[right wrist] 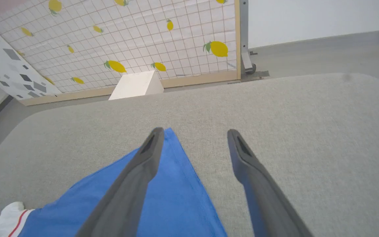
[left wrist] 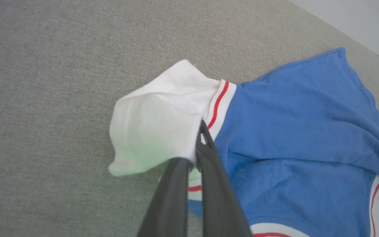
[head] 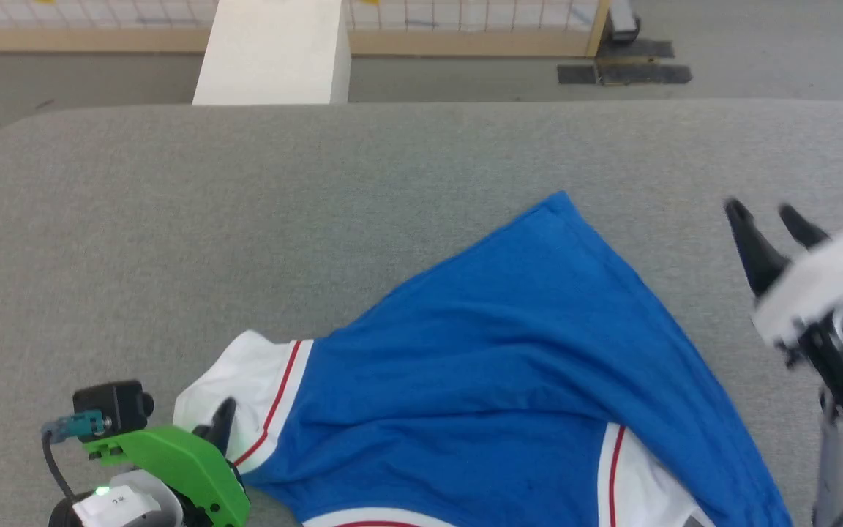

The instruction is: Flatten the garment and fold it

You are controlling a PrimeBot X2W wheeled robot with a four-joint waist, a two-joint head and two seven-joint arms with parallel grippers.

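Observation:
The garment is a royal-blue T-shirt with white sleeves and red-striped trim, lying crumpled on the near half of the grey table. One blue corner points toward the far right. My left gripper is at the lower left, shut on the white sleeve, which bunches over its fingers in the left wrist view. At the right edge, my right gripper hovers open, holding nothing, just right of the blue corner. In the right wrist view only the left of its spread fingers overlaps the blue cloth.
The table's rounded far edge drops to a grey floor. Beyond it stand a white block and a lemon-patterned grid panel with a wheeled foot and dark floor plates. Bare table surface lies left of and behind the garment.

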